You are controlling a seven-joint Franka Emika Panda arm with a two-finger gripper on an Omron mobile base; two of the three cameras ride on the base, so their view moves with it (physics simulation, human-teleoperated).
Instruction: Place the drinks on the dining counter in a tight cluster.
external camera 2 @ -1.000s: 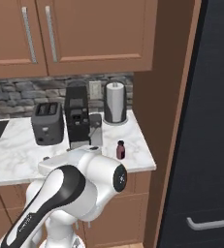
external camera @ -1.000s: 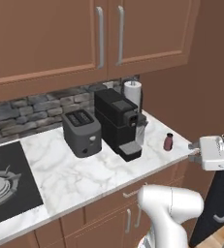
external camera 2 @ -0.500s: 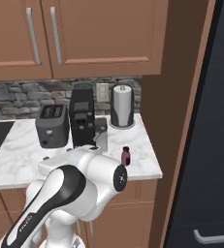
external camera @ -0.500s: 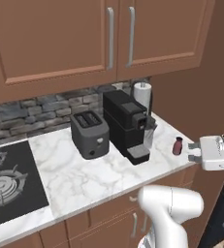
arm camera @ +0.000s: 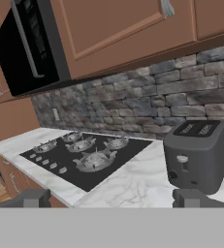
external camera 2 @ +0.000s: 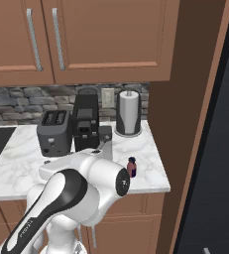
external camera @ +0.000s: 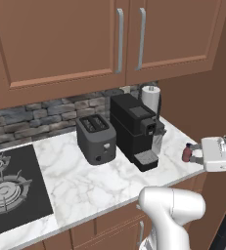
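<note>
One of the drinks, a tiny reddish-brown bottle (external camera: 187, 153) (external camera 2: 131, 167), stands upright near the right end of the marble counter (external camera: 109, 173) that carries the stove and toaster. In the left base view my gripper (external camera: 195, 153) hovers just right of this bottle at about its height, jaws wide open and nothing held. In the hand view the two fingertips (arm camera: 31, 197) stand far apart, with the toaster (arm camera: 196, 155) and stove (arm camera: 84, 157) ahead and no bottle between them. The dining counter is out of view.
A black coffee machine (external camera: 134, 129) and a paper towel roll (external camera: 150, 100) stand behind the bottle, left of a tall brown panel (external camera 2: 195, 99). Wall cabinets (external camera: 109, 39) hang above. A microwave (arm camera: 26, 43) hangs over the stove (external camera: 9, 183).
The whole picture has shifted, so the base has driven. The reddish-brown bottle now sits closer to the open gripper in the left base view. The jaws stayed open.
</note>
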